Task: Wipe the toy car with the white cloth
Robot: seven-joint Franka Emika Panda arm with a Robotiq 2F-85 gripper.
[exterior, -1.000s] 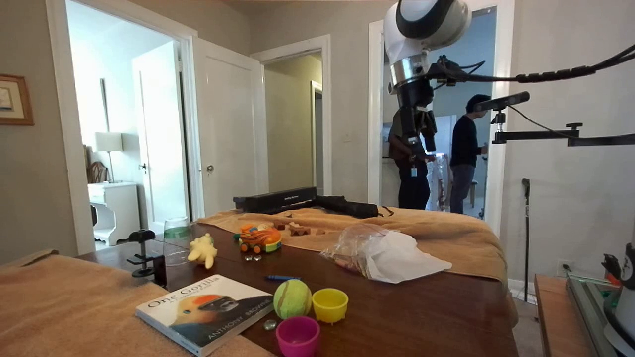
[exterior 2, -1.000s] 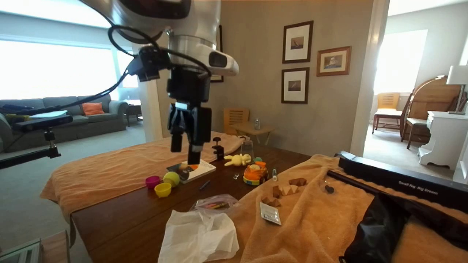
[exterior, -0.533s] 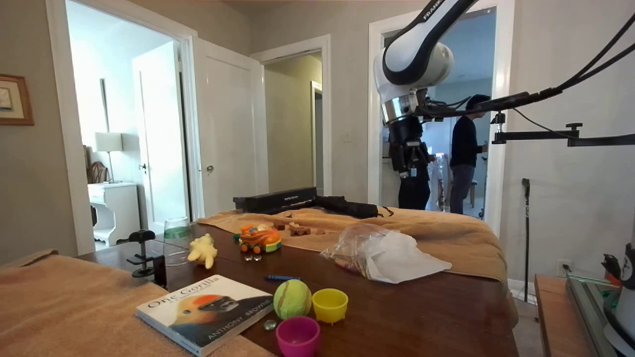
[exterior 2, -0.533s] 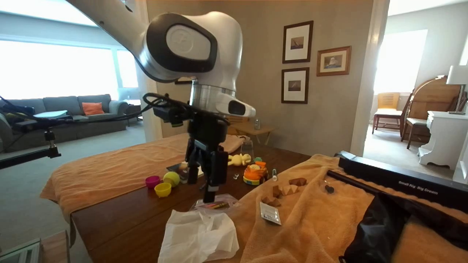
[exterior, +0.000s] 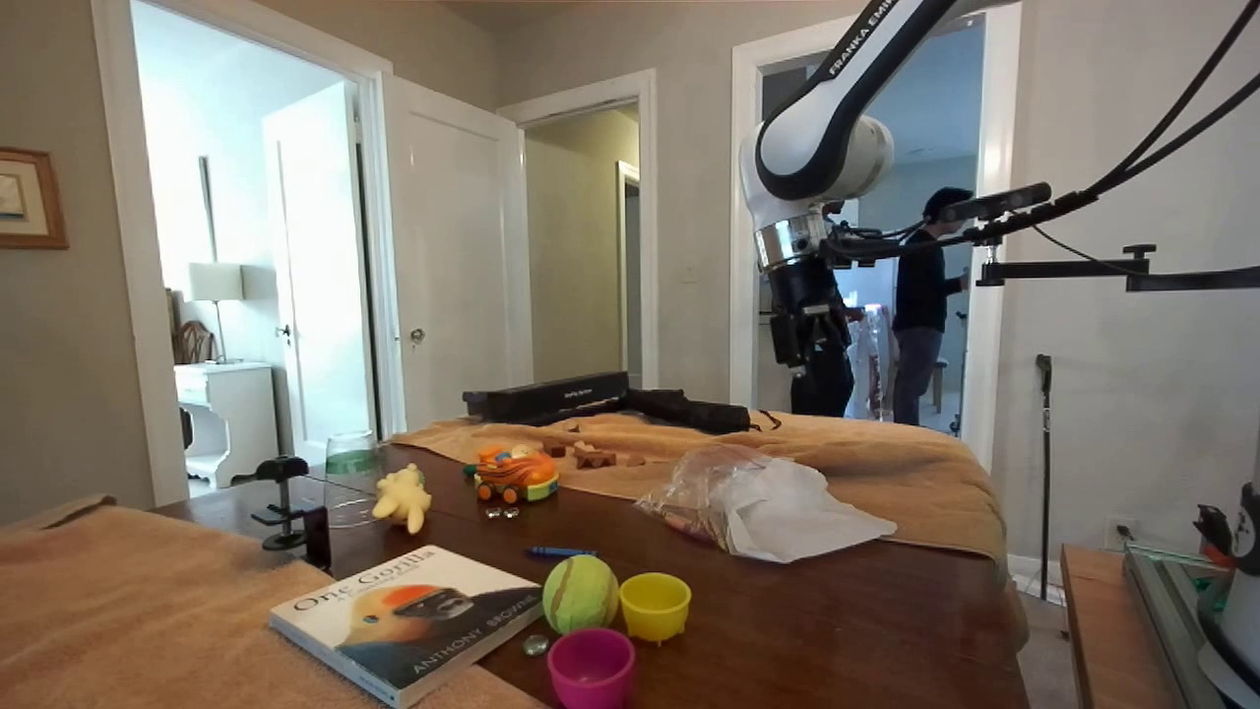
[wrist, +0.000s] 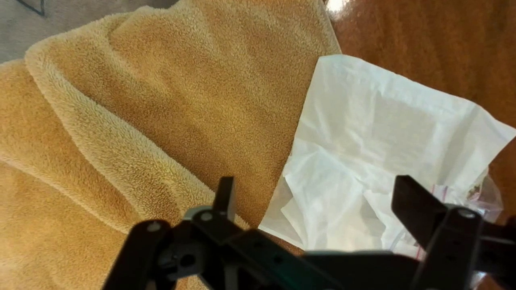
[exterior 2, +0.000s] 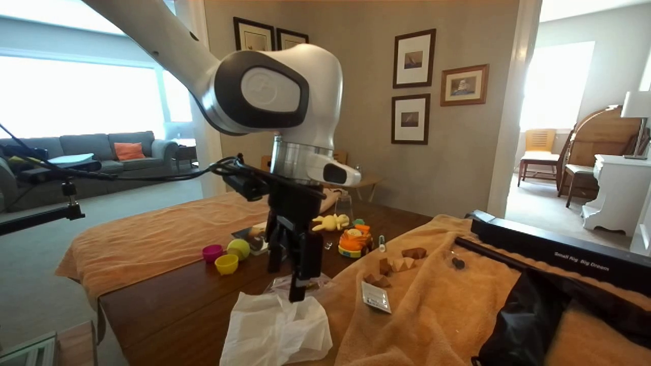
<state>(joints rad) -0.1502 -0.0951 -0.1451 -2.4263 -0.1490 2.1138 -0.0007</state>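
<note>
1. One orange toy car (exterior 2: 355, 241) stands upright on the bare wood of the table (exterior 2: 163, 315), toward the far edge and well away from the exposed lower-left corner in an exterior view. A tan towel (exterior 2: 432, 305) has its border just beside it.
2. One white cloth (wrist: 387, 121) lies creased nearer that exposed corner, well apart from the car, touching the towel on one side and a clear plastic bag (wrist: 489, 201) on another.
3. One gripper (wrist: 314, 197) hangs in the air above the table, its two fingers (wrist: 418, 210) spread well apart; in the wrist view, towel and cloth show through the gap.
4. Near the car, toward the left edge in an exterior view: a yellow toy figure (exterior: 403, 499), a clear glass (exterior: 351, 461) and a black clamp (exterior: 283, 500).
5. Toward the near edge there: a slim blue stick (exterior: 561, 551), a tennis ball (exterior: 581, 591) just beside a yellow cup (exterior: 656, 611), a pink cup (exterior: 591, 672), and a book (exterior: 413, 620) lying cover up, partly on a second towel (exterior: 118, 611).
6. On the first towel lie brown pieces (exterior 2: 402, 264), a white packet (exterior 2: 376, 297) and, along the far edge in an exterior view, a long black box (exterior: 546, 397).
7. Beyond the table, two people stand in a doorway (exterior: 996, 128).
</note>
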